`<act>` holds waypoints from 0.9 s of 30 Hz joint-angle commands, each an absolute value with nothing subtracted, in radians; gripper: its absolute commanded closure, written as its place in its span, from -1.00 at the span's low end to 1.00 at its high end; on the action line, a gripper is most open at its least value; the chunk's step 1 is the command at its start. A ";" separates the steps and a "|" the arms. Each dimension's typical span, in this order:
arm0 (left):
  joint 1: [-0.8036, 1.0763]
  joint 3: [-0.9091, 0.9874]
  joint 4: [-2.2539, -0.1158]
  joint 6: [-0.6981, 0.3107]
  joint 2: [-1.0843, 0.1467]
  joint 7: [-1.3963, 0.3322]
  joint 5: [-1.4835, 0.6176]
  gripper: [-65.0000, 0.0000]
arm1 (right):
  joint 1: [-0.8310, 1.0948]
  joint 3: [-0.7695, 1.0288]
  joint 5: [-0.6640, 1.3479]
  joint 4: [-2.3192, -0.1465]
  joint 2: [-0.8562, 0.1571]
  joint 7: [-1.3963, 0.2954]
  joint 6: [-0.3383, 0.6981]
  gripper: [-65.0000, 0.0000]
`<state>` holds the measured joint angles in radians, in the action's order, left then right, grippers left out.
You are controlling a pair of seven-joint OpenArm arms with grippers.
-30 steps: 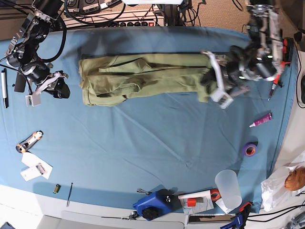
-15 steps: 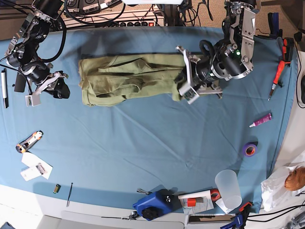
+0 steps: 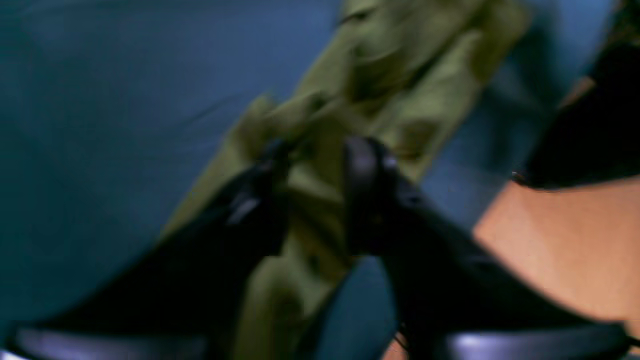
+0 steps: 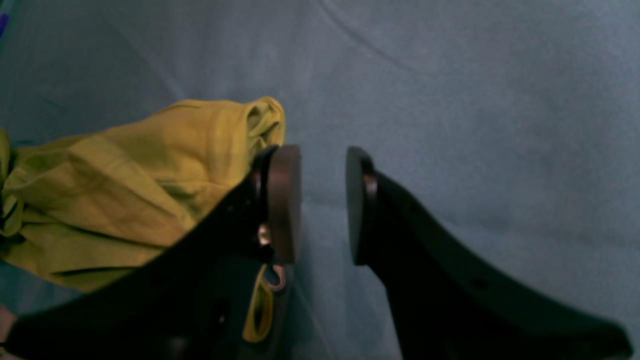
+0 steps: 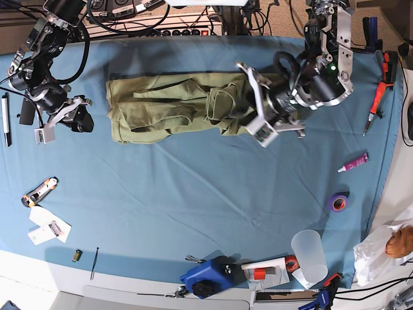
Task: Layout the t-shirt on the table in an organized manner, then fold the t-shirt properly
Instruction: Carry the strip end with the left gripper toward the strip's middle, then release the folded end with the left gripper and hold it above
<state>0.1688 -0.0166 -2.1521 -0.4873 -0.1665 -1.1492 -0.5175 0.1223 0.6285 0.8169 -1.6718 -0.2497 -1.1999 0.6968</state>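
1. Olive-green cotton, soft and limp: the t-shirt point(image 5: 181, 106) is light and will sag, crease and drag wherever we lift it. It lies as a long bunched band across the far part of the teal desk point(image 5: 193, 194), well apart from the tools along the edges.

2. We judge the best holds to be at firm seams such as the hem corners, shoulders or ribbed collar, taken at two spread points so the cloth opens flat instead of rolling.

3. Our left gripper point(image 5: 258, 123) sits over the band's end nearest it. In its wrist view, which is blurred, the jaws point(image 3: 315, 195) stand a little apart with green fabric between and beneath them. We cannot tell whether they pinch the cloth or have let it go.

4. Our right gripper point(image 5: 55, 123) hovers over bare desk just beside the shirt's other end. Its jaws point(image 4: 322, 200) are parted and empty, with only the blue covering visible in the gap and the shirt's bunched edge point(image 4: 150, 175) beside one finger.

5. Against a second ago, the left arm has carried its end of the shirt inward along the band, so the garment now has a doubled-over fold near its middle. The right arm has not moved.
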 commanded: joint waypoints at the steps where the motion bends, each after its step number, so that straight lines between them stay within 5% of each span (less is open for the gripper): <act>1: 0.166 -0.009 -2.168 -0.489 -0.167 -1.126 -0.526 0.81 | 0.113 0.637 0.840 -1.689 -0.268 -1.175 0.698 0.50; 3: 0.179 -0.003 -2.157 -0.490 -0.167 -1.125 -0.524 1.00 | 0.113 0.637 0.841 -1.689 -0.269 -1.174 0.698 0.50; 17: 0.181 -0.196 -1.958 -0.498 -0.163 -0.994 -0.515 1.00 | 0.113 0.637 0.841 -1.689 -0.269 -1.166 0.698 0.50; 27: 0.149 -0.252 -2.047 -0.463 -0.117 -1.067 -0.516 1.00 | 0.107 0.637 0.950 -1.689 -0.283 -1.151 0.698 0.50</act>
<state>0.1574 -0.2523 -2.0258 -0.4576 -0.1223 -1.0878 -0.4969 0.1192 0.6285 0.9283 -1.6718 -0.2615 -1.1740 0.6968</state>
